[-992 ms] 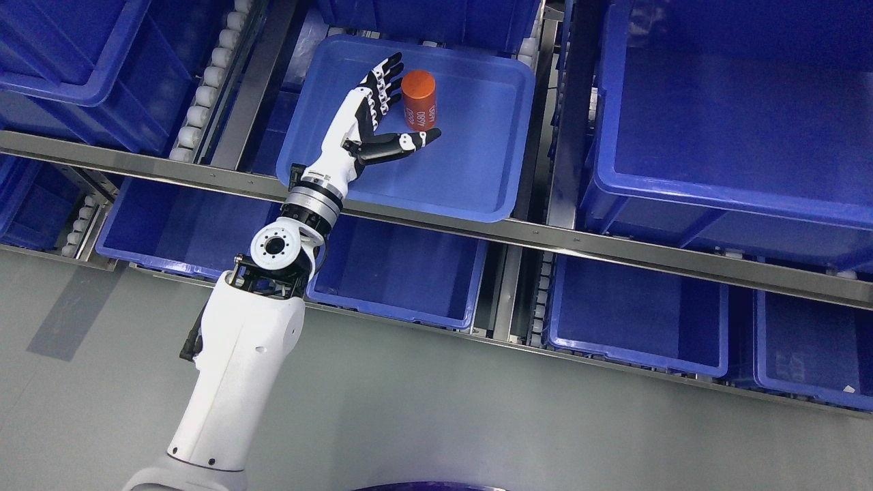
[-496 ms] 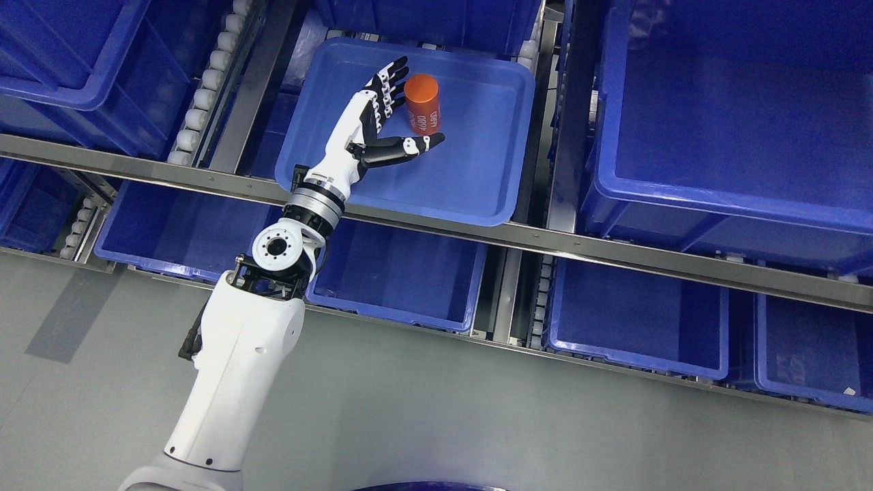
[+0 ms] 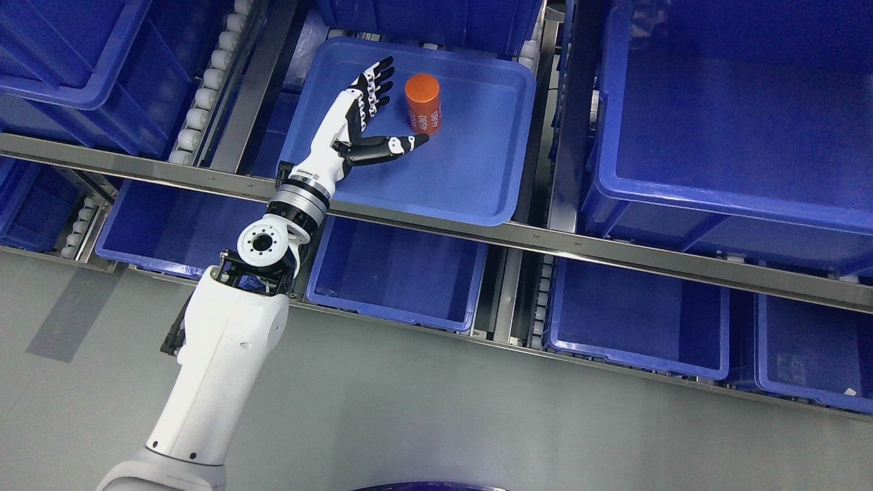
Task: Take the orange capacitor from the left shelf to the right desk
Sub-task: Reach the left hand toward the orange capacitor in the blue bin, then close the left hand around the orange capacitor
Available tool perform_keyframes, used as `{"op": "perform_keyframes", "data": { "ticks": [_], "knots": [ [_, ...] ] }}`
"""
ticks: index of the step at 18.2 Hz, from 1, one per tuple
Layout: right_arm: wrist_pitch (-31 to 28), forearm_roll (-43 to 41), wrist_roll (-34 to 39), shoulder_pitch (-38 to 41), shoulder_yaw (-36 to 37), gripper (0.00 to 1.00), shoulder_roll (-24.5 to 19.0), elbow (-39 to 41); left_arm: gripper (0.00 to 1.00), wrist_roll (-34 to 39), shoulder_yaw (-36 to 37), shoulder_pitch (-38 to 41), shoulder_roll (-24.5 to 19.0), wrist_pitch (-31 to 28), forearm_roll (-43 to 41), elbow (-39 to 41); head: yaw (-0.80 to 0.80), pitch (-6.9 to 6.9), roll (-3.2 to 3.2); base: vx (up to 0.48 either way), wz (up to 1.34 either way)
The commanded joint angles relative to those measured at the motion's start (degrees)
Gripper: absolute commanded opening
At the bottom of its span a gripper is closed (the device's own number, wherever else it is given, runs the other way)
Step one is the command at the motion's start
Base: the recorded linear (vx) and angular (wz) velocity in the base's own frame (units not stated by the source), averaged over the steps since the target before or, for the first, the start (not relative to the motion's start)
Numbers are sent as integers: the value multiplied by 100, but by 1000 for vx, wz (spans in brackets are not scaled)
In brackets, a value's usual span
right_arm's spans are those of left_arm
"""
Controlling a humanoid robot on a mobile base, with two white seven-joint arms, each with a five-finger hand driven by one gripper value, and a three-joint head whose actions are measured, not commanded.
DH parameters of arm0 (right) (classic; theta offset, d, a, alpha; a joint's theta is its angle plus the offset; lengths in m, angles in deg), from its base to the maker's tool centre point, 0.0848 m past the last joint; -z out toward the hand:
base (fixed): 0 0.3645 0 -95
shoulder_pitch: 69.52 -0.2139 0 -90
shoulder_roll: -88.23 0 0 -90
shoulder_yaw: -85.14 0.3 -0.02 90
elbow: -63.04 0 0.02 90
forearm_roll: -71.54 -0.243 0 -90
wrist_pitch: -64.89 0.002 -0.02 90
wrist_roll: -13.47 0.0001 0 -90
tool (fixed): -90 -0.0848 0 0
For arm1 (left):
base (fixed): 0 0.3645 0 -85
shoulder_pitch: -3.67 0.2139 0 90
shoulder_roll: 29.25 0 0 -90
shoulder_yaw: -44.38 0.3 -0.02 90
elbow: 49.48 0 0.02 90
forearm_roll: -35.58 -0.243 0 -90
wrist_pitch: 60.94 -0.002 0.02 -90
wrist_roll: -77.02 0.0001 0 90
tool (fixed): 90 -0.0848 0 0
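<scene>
Left hand (image 3: 365, 116) hovered with fingers spread and holding nothing just beside the upright orange capacitor (image 3: 423, 103) in the blue tray (image 3: 477, 198), seemingly poised to wrap it.

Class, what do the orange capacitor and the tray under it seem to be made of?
Orange capacitor: probably a smooth matte sleeve, plastic or painted metal, with white print on its side. Blue tray: likely moulded plastic, with rounded corners, a rolled rim and a soft sheen.
</scene>
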Motion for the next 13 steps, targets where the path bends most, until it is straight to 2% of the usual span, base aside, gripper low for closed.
{"op": "perform_keyframes", "data": {
  "ticks": [1,9,11,13],
  "knots": [
    [2,0,0,193,62,100,100,132,100,-103,208,-326,-16,-34,3,-583,0,0,0,0,0],
    [2,0,0,193,70,100,100,132,98,-464,323,-458,160,-61,-6,-812,0,0,0,0,0],
    [2,0,0,193,70,100,100,132,91,-473,288,-458,125,-61,-23,-821,0,0,0,0,0],
    [2,0,0,193,62,100,100,132,78,-525,200,-458,116,-43,-94,-873,0,0,0,0,0]
  ]
}}
